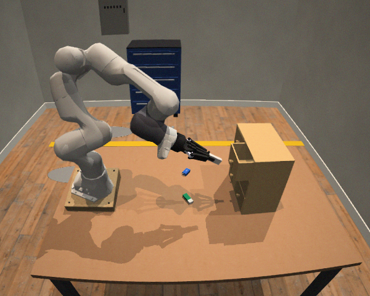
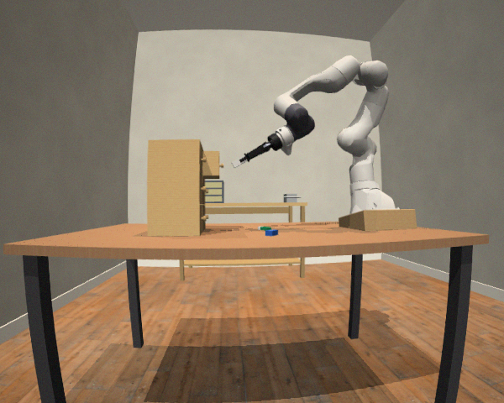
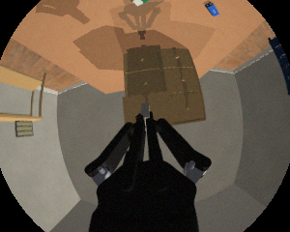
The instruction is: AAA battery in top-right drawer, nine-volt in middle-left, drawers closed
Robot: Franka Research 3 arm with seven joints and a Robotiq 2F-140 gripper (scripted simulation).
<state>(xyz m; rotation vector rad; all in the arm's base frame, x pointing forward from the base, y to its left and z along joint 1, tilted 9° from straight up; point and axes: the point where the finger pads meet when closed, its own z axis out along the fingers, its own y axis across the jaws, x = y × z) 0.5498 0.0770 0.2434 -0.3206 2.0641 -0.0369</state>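
The wooden chest stands upright. Its top-row right drawer is pulled partly out and level; no battery shows in the visible part of its inside. The other drawers look pushed in. My gripper is shut with its pale fingertips together, nothing seen between them. It points down towards the open drawer's front, a short gap away. A blue block, possibly the nine-volt battery, lies on the table. I cannot see the AAA battery.
A green and white block, like an eraser, lies on the table between the robot base and the chest, nearer the top camera than the blue block. A blue cabinet stands well behind the table.
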